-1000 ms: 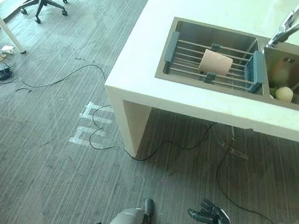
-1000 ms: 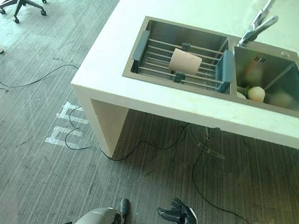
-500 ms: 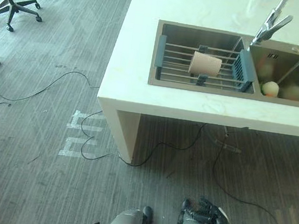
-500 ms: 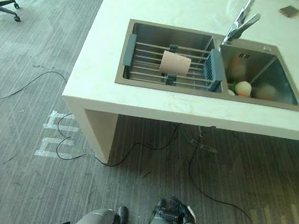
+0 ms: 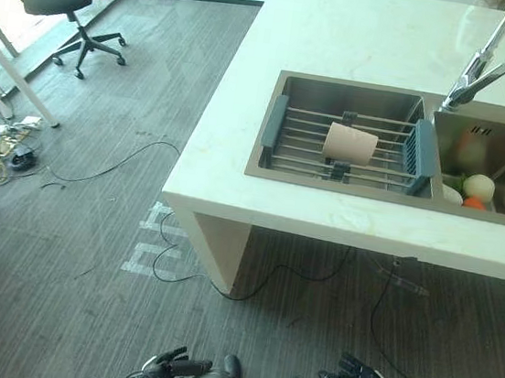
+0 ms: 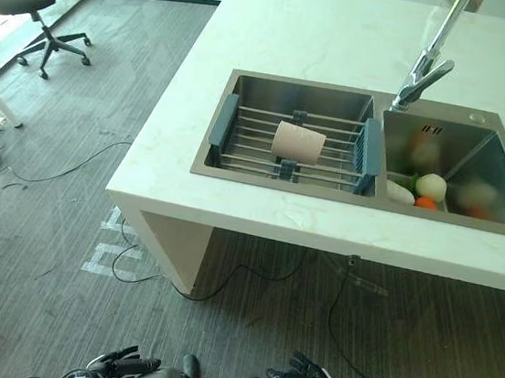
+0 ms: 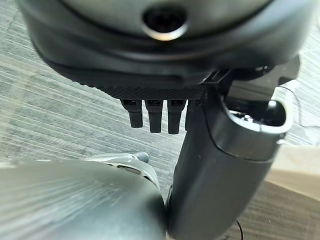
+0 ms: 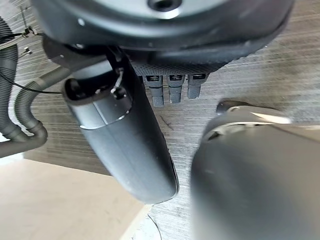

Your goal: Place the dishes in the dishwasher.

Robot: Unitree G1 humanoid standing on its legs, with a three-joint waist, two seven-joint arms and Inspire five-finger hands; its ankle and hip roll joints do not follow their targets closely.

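Left eye view: cup [image 5: 349, 143] lay sideways on sink rack [image 5: 282, 137] at 1 o'clock; probably light, rigid, best gripped round its body.
Wrist views: left hand [image 7: 155, 112] and right hand [image 8: 172, 90] held nothing, fingers relaxed, apart.

Bright daylight glares off the countertop [image 5: 363, 37]; wrist views blur close up.

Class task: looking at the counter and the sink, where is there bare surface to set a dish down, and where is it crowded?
Free: the white counter left of and behind the sink. Crowded: the left basin, spanned by the rack holding a cup; the right basin, with rounded items lying inside.
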